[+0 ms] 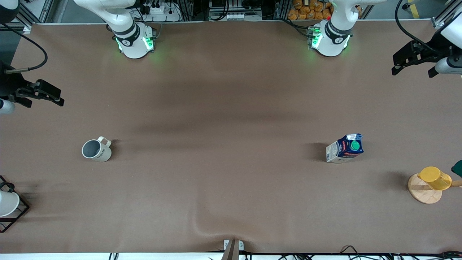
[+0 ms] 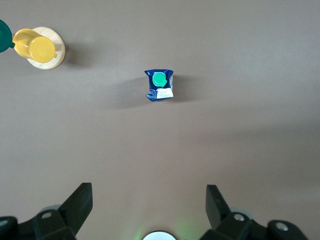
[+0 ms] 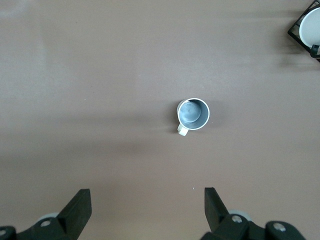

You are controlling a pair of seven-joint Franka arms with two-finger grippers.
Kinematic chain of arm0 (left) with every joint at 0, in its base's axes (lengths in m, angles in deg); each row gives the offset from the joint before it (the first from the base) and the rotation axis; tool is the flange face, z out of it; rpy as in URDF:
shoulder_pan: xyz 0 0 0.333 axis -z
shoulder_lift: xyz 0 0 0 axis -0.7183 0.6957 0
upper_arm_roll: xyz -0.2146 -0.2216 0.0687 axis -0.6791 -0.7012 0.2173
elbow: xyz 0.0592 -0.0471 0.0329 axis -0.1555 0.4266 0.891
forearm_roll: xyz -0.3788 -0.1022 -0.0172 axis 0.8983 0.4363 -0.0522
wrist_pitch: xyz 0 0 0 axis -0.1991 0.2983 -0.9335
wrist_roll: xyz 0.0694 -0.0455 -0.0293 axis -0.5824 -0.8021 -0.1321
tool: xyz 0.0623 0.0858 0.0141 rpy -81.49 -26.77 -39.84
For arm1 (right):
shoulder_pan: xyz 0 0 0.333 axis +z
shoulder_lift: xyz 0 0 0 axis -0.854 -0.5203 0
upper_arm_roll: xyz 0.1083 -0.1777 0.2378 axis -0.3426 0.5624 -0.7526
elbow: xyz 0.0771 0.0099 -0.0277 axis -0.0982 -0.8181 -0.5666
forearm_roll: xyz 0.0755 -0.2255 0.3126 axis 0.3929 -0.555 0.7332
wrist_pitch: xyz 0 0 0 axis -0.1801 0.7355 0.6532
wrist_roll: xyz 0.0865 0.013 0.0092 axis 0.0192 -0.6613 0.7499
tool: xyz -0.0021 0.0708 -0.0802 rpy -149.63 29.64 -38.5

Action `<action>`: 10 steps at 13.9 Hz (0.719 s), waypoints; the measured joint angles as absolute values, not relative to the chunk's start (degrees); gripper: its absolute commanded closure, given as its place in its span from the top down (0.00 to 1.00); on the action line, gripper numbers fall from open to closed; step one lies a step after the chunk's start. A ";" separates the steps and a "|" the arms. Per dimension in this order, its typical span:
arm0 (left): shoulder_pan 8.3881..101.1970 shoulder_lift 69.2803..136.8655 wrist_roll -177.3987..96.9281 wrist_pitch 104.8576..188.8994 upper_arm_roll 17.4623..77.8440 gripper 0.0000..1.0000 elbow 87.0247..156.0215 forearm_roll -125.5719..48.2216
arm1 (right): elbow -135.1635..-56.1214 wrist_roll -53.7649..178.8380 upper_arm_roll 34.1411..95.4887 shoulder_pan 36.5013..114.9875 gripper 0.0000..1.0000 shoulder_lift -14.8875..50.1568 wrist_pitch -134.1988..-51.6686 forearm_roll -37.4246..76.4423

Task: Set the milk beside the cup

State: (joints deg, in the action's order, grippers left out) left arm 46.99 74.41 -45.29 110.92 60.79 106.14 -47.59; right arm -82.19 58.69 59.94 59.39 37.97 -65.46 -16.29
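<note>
worktop (image 1: 231, 108): plain matte brown all over, with soft darker shadow bands.
milk carton (image 1: 345, 148): dark blue body, round green cap, red lettering, white-grey side panel with fine print.
mug (image 1: 96, 150): beige-white outside, grey inside, dark lettering on its side.
yellow cup (image 1: 435, 178): bright yellow.
wooden disc (image 1: 423, 191): pale natural wood, under the yellow cup.
white cup (image 1: 7, 203): white with a black handle, in a black wire frame (image 1: 16, 216).
left gripper (image 1: 415, 57): black.
right gripper (image 1: 38, 93): black.
arm bases (image 1: 135, 41): white with black bands, lit by green lights.
</note>
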 measured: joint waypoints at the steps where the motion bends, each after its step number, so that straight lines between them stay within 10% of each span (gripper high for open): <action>1: 46.99 74.41 -45.39 110.92 60.79 1.00 106.14 -47.59 | -82.19 58.69 59.94 59.39 1.00 37.97 -65.45 -16.30; 10: 46.95 75.25 -45.75 110.88 60.84 1.00 106.21 -47.59 | -82.73 59.35 60.08 57.96 1.00 35.51 -64.70 -16.36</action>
